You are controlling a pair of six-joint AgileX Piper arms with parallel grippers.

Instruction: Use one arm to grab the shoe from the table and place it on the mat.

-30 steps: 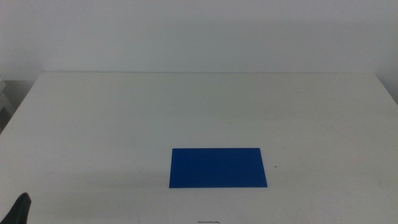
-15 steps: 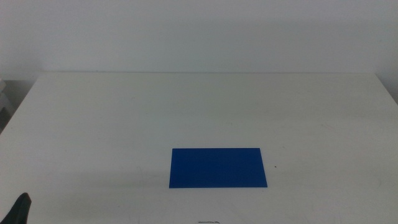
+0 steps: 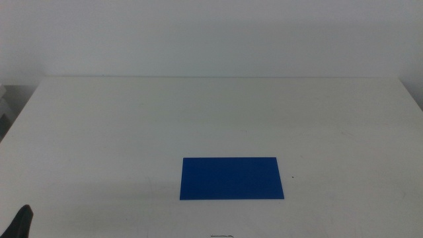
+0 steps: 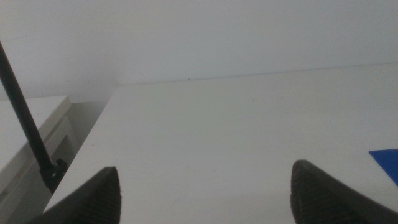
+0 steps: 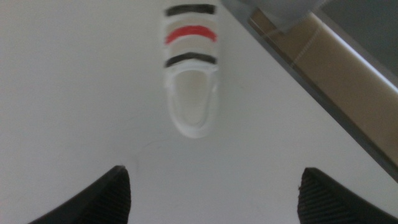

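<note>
The blue mat (image 3: 231, 178) lies flat on the white table (image 3: 198, 112), near its front centre. The shoe is out of the middle view. It shows only in the right wrist view: a white sandal (image 5: 191, 81) with two dark straps and one red strap, lying on the table a short way ahead of my right gripper (image 5: 214, 186), which is open, empty and not touching it. My left gripper (image 3: 22, 221) waits at the front left corner, open and empty (image 4: 205, 186). A corner of the mat (image 4: 387, 160) shows in the left wrist view.
In the right wrist view the table's edge (image 5: 292, 81) runs close beside the shoe, with a tan surface (image 5: 329, 68) beyond it. In the left wrist view a black pole (image 4: 25, 124) and a white cabinet (image 4: 31, 130) stand off the table's side.
</note>
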